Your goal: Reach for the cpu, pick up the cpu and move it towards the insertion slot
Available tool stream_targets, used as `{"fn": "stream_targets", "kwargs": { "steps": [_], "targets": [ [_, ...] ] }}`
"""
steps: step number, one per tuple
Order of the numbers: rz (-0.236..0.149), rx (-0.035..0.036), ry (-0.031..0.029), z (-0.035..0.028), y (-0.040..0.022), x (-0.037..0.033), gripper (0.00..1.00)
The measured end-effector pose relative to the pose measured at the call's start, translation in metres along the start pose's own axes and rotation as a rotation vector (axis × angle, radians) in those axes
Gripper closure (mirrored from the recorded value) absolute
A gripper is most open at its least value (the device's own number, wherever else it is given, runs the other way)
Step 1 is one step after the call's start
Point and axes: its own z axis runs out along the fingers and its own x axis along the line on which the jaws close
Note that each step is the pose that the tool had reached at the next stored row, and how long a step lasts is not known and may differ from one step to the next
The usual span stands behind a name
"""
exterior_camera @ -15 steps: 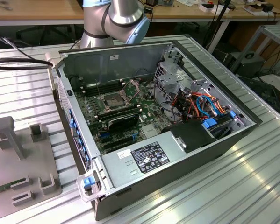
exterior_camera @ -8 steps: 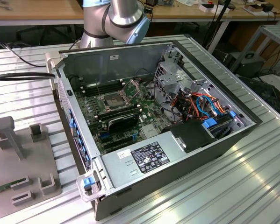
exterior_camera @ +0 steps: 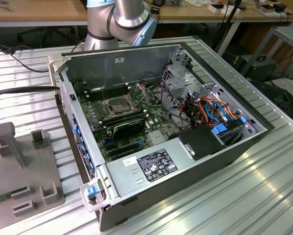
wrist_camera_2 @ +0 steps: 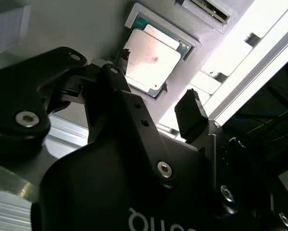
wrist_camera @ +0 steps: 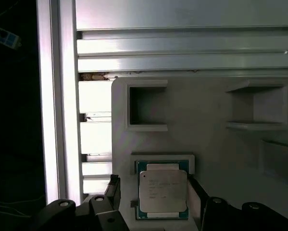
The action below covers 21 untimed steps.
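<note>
Straddling the cpu [wrist_camera: 163, 192], the fingers [wrist_camera: 114, 187] of your gripper [wrist_camera: 154, 188] stand apart, one on each side, not clamped on it. The cpu lies in a shallow pocket of the grey holder plate [wrist_camera: 211, 139]. The insertion slot [exterior_camera: 116, 104] sits left of centre in the exterior view, inside the open computer case [exterior_camera: 117, 61].

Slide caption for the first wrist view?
Open gripper brackets the cpu, which rests in a recess of the grey tray.

Cpu [wrist_camera_2: 152, 57] corner (just one) behind claw [wrist_camera_2: 156, 77]
</note>
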Motion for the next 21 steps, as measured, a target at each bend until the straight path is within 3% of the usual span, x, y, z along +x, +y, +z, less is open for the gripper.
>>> {"fn": "stream_targets", "kwargs": {
  "steps": [2, 3, 7, 10, 21],
  "targets": [
    [0.000, 0.0000, -0.0001, 0.0001, -0.0001, -0.0003, 0.33],
    [-0.001, 0.0000, -0.0001, 0.0009, 0.0000, -0.0007, 0.26],
    [-0.010, 0.0042, -0.0004, 0.0158, -0.0017, -0.0043, 0.26],
    [-0.009, 0.0052, -0.0004, 0.0209, -0.0015, -0.0062, 0.26],
    [-0.010, 0.0059, -0.0007, 0.0232, -0.0018, -0.0062, 0.26]
  ]
}}
